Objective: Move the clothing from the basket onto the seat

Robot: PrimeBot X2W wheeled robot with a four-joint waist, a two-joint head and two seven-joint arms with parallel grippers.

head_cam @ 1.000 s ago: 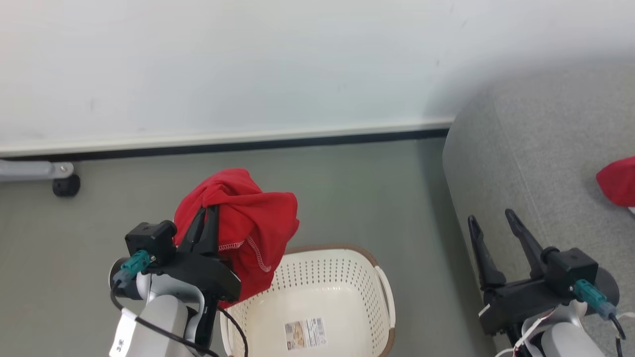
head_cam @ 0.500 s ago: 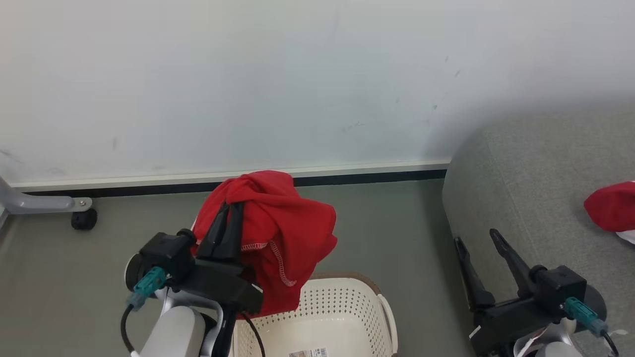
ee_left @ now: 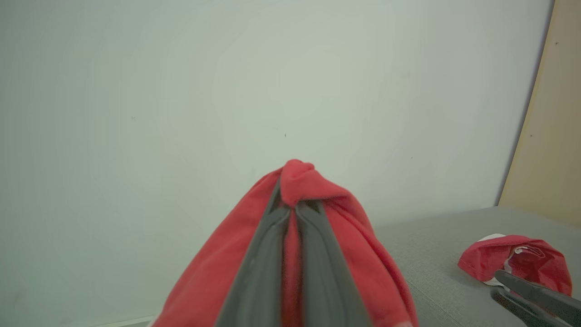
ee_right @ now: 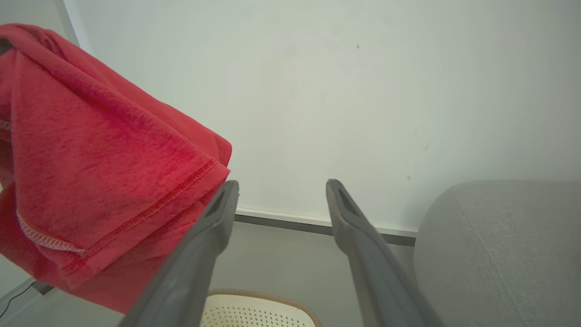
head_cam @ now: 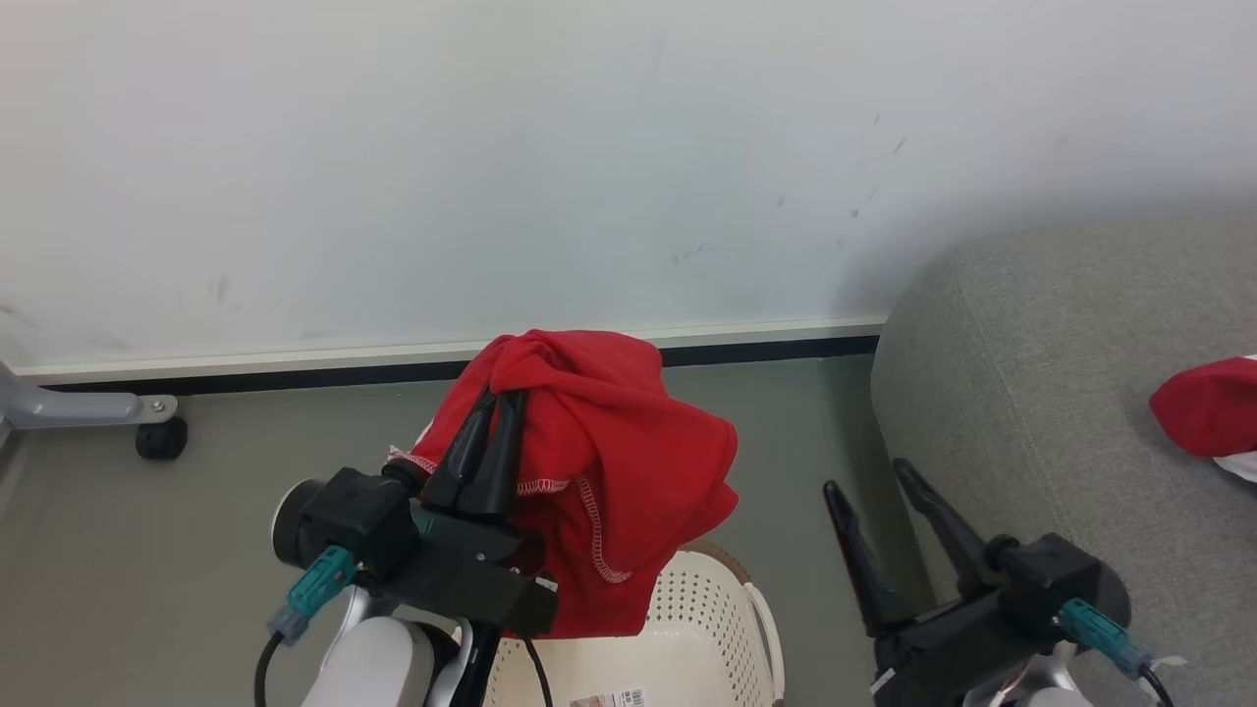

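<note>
**While the left gripper [head_cam: 499, 398] pinches a red garment [head_cam: 628, 452], the right gripper [head_cam: 864, 475] stands spread**

Where the left gripper's two dark fingers press together, a fold of the red garment is caught between them, with a knot of cloth bunched just past the tips in the left wrist view. The rest of the garment drapes over the fingers and hangs down the right side of that gripper. White stitching runs along its hem. It is held up in the air above the far rim of the basket [head_cam: 727, 628], and in the right wrist view the cloth hangs apart from the brown rim.

The basket sits on the grey-green floor [head_cam: 147, 550] between the two arms. On its bottom a sticker [head_cam: 609, 699] with barcode bars shows at the lower edge of the head view, and its print is too small to read.

The right gripper's fingers are wide apart with nothing between them, beside the rounded edge of the grey sofa [head_cam: 1041, 373]. A second red garment [head_cam: 1203, 407] with a bit of white lies on the sofa, well apart from the basket.

A pale wall [head_cam: 589, 177] with a few small scuffs stands behind. A grey leg on a black caster [head_cam: 162, 439] rests on the floor at the far left.
</note>
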